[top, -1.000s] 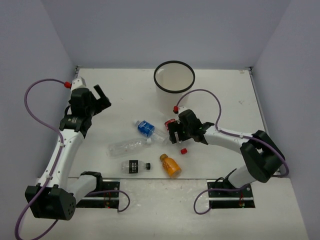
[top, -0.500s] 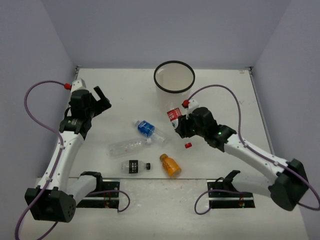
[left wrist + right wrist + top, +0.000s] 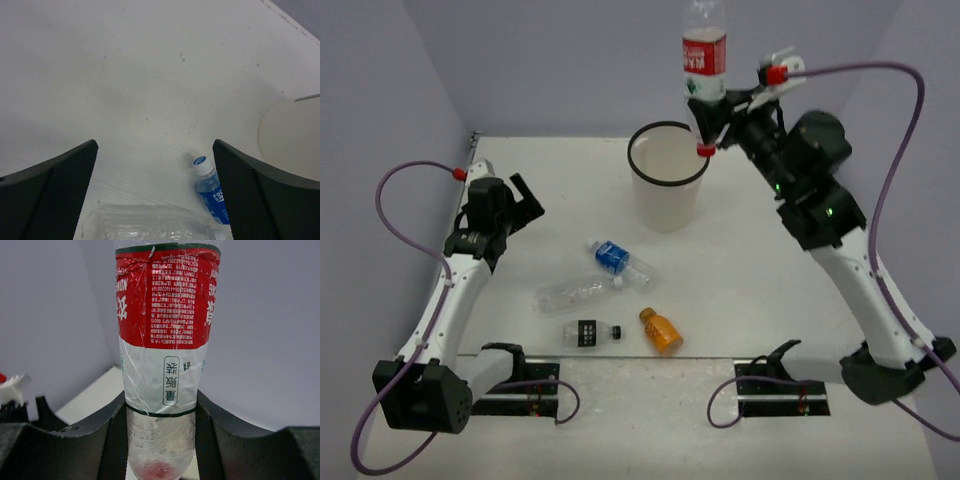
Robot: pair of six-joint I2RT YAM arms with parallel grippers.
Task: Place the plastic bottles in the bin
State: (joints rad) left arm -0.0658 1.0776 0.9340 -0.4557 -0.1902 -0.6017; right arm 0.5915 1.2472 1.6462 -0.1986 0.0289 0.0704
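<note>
Overhead view: the red-labelled bottle runs off the frame at 12 o'clock. Left wrist view: the long clear bottle is cut off at 6 o'clock and the bin at 3 o'clock. The base of the blue-labelled bottle is out of sight at 5 o'clock.

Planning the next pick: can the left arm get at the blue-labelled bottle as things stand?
Probably yes: the left arm's fingers stand open and empty, and bare table lies between them and the blue-labelled bottle; nothing blocks.

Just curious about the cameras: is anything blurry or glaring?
Top view: soft even light, no harsh shadows around the bin. Left wrist view: the long clear bottle at the bottom looks blurry. Right wrist view: print on the red-labelled bottle is sharp.
</note>
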